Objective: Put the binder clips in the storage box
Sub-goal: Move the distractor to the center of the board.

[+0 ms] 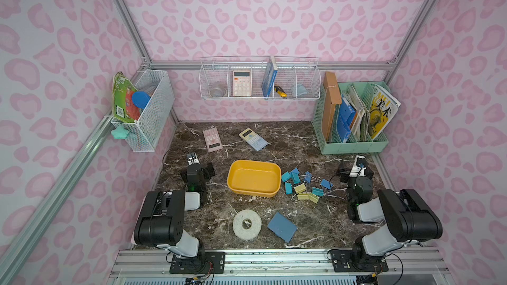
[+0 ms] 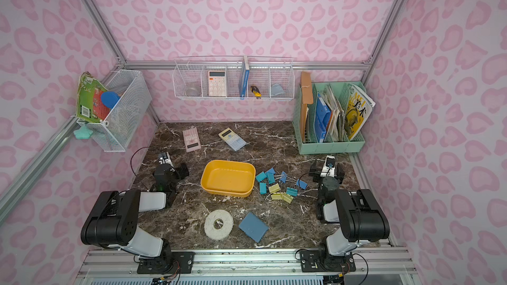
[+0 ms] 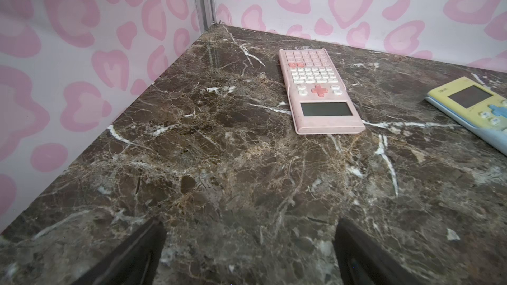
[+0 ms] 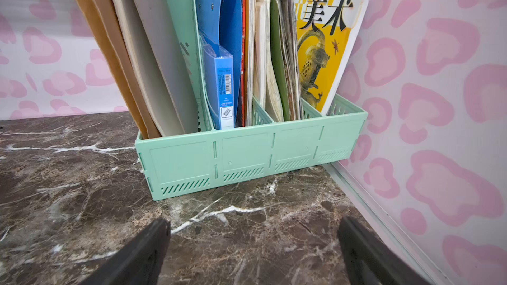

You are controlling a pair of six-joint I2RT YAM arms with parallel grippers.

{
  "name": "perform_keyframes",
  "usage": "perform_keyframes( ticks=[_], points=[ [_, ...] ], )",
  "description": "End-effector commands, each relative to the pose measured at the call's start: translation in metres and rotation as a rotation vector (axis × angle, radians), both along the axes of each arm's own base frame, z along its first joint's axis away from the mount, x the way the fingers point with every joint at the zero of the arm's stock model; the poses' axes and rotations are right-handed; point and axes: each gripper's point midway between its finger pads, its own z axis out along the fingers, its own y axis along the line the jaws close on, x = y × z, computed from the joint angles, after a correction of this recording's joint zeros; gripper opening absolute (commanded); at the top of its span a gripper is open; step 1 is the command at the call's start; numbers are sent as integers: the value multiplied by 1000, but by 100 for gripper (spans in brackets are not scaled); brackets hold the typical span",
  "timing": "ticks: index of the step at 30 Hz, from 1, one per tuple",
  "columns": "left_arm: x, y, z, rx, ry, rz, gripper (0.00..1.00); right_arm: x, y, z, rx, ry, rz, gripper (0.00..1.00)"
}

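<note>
Binder clips point(image 1: 300, 188) clustered on marble tabletop point(image 1: 307, 223) just beside empty yellow storage box point(image 1: 253, 178). Judged light, stiff, slick (wire loops tangle); best pinched across folded body. Left gripper point(image 3: 249, 231), right gripper point(image 4: 253, 231) spread wide, nothing held.

Black arms point(image 1: 160, 216) with pale grey links point(image 1: 192, 200), thin cables point(image 2: 131, 160), green lights point(image 1: 191, 187)
</note>
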Motion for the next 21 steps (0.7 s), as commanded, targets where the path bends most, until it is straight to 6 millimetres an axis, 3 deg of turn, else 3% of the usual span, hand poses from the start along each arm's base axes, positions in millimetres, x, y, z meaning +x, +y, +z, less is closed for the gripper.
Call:
perform_keyframes(
  ticks=[1, 17, 19, 21],
  points=[
    [3, 0, 6, 0, -25, -3, 99, 1, -1, 7, 5, -30, -8, 99],
    [3, 0, 6, 1, -27, -2, 99, 0, -2, 11, 2, -41, -12, 99],
    [7, -5, 23, 40, -70, -45, 99, 5, 1, 17, -13, -23, -16, 99],
    [11, -18, 45, 63, 24, -90, 97, 20, 13, 34, -67, 32, -4, 99]
  ],
)
